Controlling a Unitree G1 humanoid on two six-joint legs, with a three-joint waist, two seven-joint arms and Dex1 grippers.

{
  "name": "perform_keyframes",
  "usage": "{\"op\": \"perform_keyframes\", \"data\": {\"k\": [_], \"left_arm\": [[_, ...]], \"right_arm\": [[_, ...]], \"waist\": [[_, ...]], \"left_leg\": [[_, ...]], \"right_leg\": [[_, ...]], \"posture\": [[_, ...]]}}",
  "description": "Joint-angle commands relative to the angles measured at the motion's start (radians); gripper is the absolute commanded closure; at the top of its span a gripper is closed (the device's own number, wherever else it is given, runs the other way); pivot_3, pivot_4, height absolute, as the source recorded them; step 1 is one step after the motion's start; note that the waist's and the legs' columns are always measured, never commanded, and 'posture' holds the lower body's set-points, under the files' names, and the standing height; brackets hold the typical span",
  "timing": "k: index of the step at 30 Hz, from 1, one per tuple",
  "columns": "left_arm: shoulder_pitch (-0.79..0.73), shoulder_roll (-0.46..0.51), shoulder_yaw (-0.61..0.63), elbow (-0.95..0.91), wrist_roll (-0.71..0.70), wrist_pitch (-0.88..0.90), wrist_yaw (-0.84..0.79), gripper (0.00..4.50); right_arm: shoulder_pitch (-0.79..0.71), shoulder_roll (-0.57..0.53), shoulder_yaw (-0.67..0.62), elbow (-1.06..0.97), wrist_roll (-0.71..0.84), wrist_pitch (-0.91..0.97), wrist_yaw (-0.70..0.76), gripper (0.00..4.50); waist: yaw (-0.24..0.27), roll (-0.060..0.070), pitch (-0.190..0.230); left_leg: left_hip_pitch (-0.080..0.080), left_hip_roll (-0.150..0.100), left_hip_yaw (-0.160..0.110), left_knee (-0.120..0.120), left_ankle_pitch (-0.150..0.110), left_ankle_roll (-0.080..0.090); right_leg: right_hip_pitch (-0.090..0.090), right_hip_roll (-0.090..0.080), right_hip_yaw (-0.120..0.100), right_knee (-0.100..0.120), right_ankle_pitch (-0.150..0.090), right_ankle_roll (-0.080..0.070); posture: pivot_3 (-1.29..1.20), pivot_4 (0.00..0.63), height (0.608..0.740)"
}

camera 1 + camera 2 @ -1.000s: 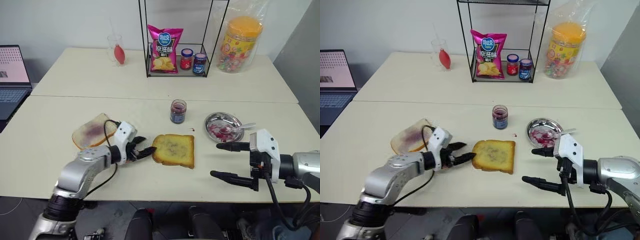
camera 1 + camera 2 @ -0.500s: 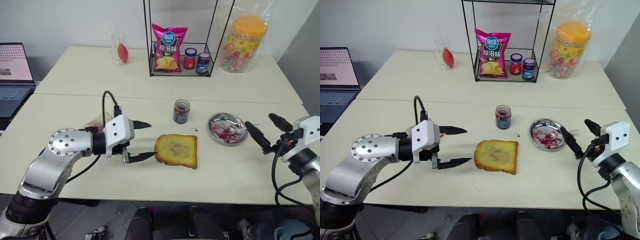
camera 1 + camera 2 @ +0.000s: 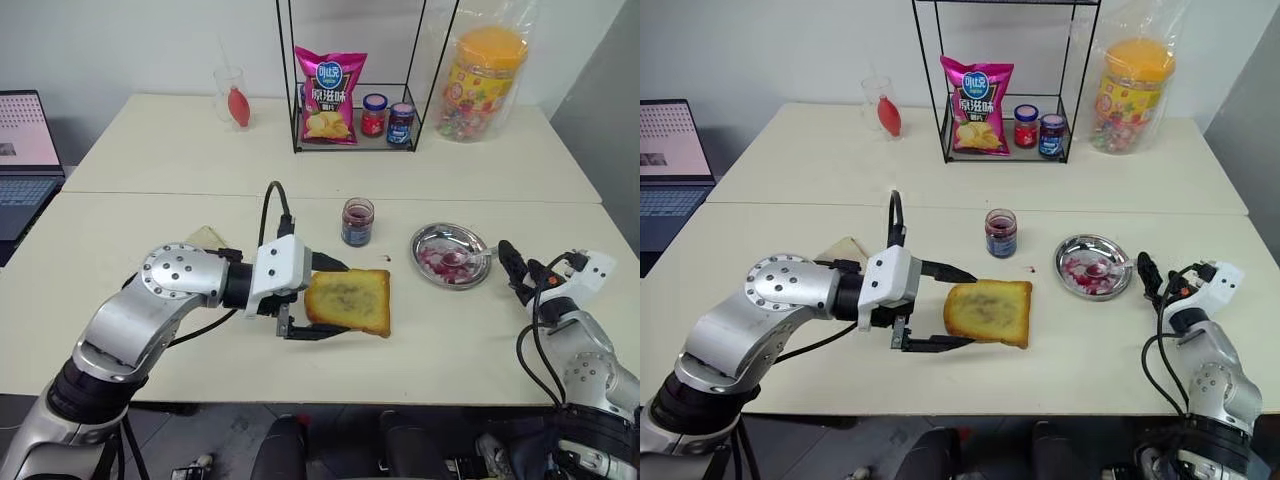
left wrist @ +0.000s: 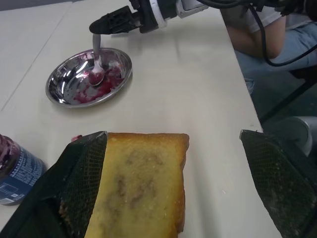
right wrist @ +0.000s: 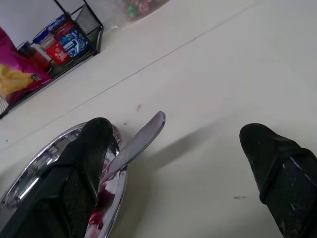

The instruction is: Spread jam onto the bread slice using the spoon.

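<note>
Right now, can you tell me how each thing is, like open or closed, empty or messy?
Jam jar: lid off, upright, jam inside.
Bread slice: flat, faint smear on top.
Spoon: lying in the dish, bowl stained.
Dish: smeared with jam.
Left gripper: open above the bread.
Right gripper: open beside the spoon's handle.
Two small jars: lids on.

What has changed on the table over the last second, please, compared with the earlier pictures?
The left gripper has opened its fingers and risen and now hovers above the bread slice. The right gripper has swung from the table's front edge out to the spoon handle at the dish, fingers wide open, gripping nothing. The bread slice, spoon, dish and jam jar have stayed put.
</note>
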Motion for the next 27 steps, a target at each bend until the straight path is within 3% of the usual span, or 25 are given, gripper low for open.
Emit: {"op": "perform_keyframes", "data": {"k": [1,9,15,27], "left_arm": [[-0.022,-0.008,-0.005,-0.011,0.006,0.001,0.006,0.03],[-0.030,-0.005,-0.010,-0.003,0.017,0.002,0.004,0.03],[-0.027,0.003,-0.007,-0.003,0.025,0.001,0.002,0.00],[-0.016,0.014,0.014,0.005,0.029,0.003,0.010,0.00]], "right_arm": [[-0.054,-0.007,-0.006,0.052,0.044,0.005,0.032,0.00],[-0.135,-0.003,-0.013,0.172,0.063,-0.019,0.058,0.00],[-0.148,0.002,-0.031,0.188,0.099,-0.003,0.063,1.23],[-0.148,-0.004,-0.035,0.186,0.158,0.033,0.058,4.15]], "waist": [[0.000,0.000,0.000],[-0.001,0.000,0.000],[-0.002,0.000,0.000],[-0.010,-0.001,-0.001]], "left_leg": [[0.000,0.000,0.000,0.000,0.000,0.000],[0.001,0.000,0.000,0.001,0.000,0.000],[0.005,0.000,0.004,0.001,0.000,0.000],[0.008,0.000,0.013,0.005,0.000,0.000]], "right_leg": [[0.000,0.000,0.000,0.000,0.000,0.000],[0.000,0.000,0.001,0.002,0.000,0.000],[0.000,0.001,0.006,0.008,-0.001,-0.001],[-0.001,0.001,0.016,0.012,0.001,0.003]], "posture": [[0.00,0.150,0.740],[0.00,0.150,0.740],[0.00,0.150,0.740],[0.00,0.150,0.740]]}}
